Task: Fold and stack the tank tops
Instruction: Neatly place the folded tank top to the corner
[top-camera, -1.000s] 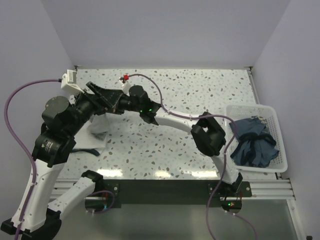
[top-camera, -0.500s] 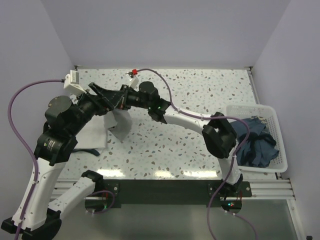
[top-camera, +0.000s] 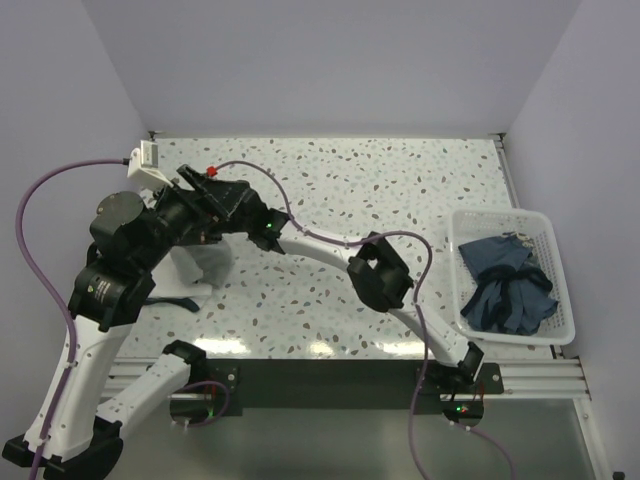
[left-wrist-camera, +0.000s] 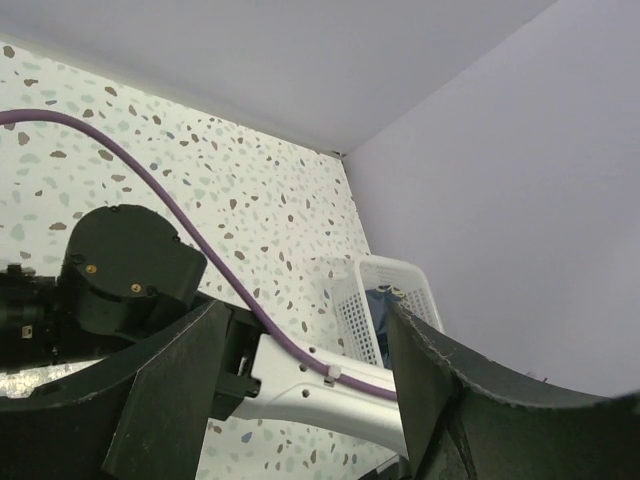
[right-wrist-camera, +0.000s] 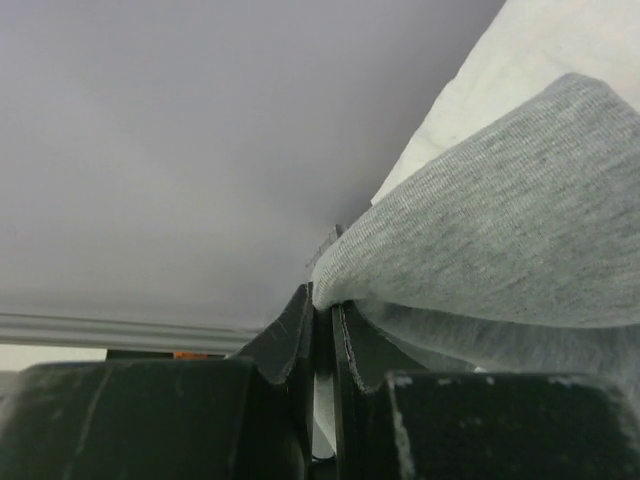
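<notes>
Speckled table (top-camera: 400, 190); right end effector (right-wrist-camera: 322, 312) pinching grey tank top (right-wrist-camera: 520, 200).

Your left arm (top-camera: 112, 262) and right arm (top-camera: 322, 246) meet above a pale tank top (top-camera: 205, 268) at nine o'clock; dark clothes (top-camera: 505, 285) lie in the basket (top-camera: 556, 232) at three.

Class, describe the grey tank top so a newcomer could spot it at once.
Find the speckled table, then look to its left side. There the right gripper pinches the grey tank top; unlike the white fabric beside it, it is heathered, ribbed knit.
</notes>
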